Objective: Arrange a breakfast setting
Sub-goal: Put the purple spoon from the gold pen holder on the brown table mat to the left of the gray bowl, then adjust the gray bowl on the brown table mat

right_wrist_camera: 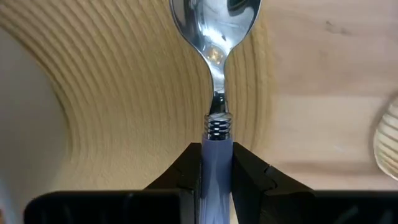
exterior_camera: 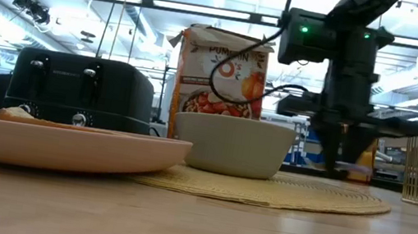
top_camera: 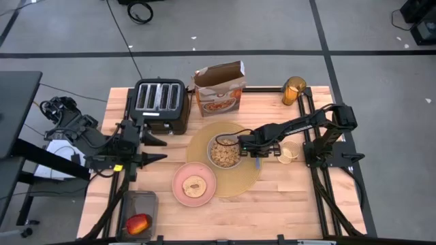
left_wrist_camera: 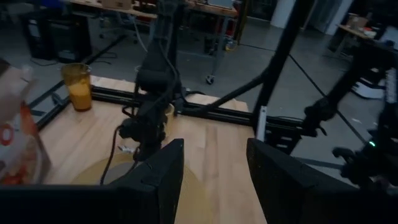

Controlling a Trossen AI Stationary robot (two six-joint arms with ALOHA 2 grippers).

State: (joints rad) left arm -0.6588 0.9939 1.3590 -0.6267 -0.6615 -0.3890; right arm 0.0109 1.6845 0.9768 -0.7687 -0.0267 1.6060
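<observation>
A tan placemat [top_camera: 235,173] lies mid-table with a white bowl [top_camera: 224,152] of cereal on it. A pink plate [top_camera: 194,184] holding a bread round [top_camera: 195,184] overlaps the mat's near left edge. My right gripper [top_camera: 256,151] stands just right of the bowl, shut on a spoon [right_wrist_camera: 214,37] with a blue handle. My left gripper [top_camera: 158,150] is open and empty, left of the mat. An amber glass [top_camera: 293,90] stands at the far right. A red-yellow apple [top_camera: 138,223] lies in a dark tray at the near left. My right gripper pinches the spoon's blue handle [right_wrist_camera: 216,158] between its two fingers [right_wrist_camera: 186,171], just behind the ribbed metal collar. The fingers point down over the mat. The spoon's metal bowl [right_wrist_camera: 214,25] reaches out beyond the fingertips over the mat's right part. Whether it touches the mat I cannot tell.
A black toaster [top_camera: 161,104] and an open cereal box [top_camera: 219,88] stand at the far side behind the mat. A small gold wire basket [top_camera: 289,152] sits right of my right gripper. Bare wood shows at the near right.
</observation>
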